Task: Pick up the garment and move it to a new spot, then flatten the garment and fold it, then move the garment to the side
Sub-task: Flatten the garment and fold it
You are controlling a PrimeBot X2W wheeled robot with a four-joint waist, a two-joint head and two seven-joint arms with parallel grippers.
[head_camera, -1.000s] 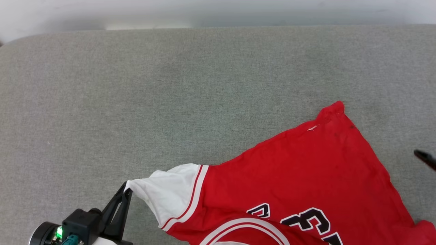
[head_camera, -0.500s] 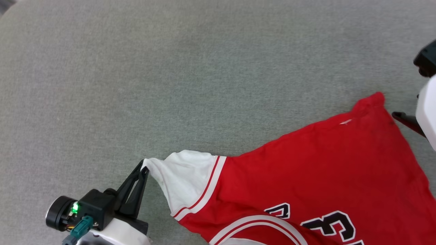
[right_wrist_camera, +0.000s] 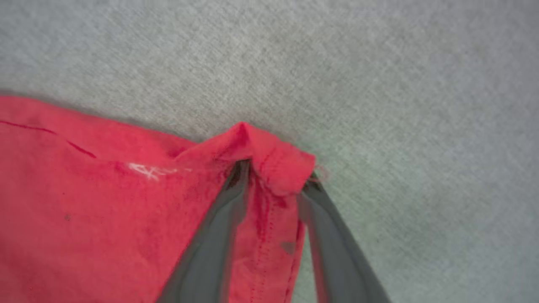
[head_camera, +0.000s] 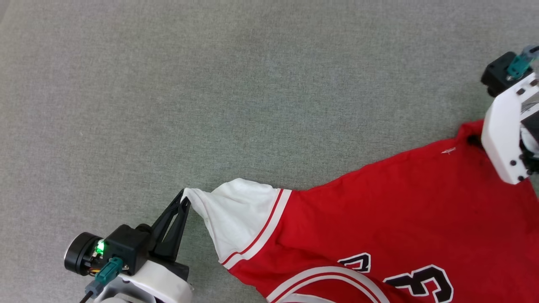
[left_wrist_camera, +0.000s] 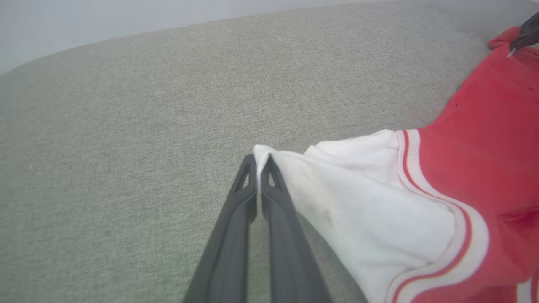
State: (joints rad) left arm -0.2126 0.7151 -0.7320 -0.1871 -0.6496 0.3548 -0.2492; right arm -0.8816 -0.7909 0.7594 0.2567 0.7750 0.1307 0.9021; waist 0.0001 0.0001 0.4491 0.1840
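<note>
The garment (head_camera: 379, 210) is a red jersey with a white sleeve and black numbers, spread on the grey cloth surface at the lower right. My left gripper (head_camera: 184, 198) is shut on the tip of the white sleeve (left_wrist_camera: 358, 198), fingers (left_wrist_camera: 269, 202) pressed together in the left wrist view. My right gripper (right_wrist_camera: 276, 172) straddles the jersey's far red hem corner (right_wrist_camera: 269, 155). Its two fingers stand apart, with bunched cloth between them. In the head view its white wrist housing (head_camera: 503, 126) covers that corner. Its dark fingertip (left_wrist_camera: 524, 35) also appears far off in the left wrist view.
A grey fabric surface (head_camera: 210, 84) stretches wide to the left of the jersey and beyond it. Its rounded far edge meets a pale wall (left_wrist_camera: 84, 25) in the left wrist view.
The head camera has tilted down, shifting the whole picture. My right arm came in from the right onto the hem corner and its fingers have narrowed. The left gripper keeps its hold.
</note>
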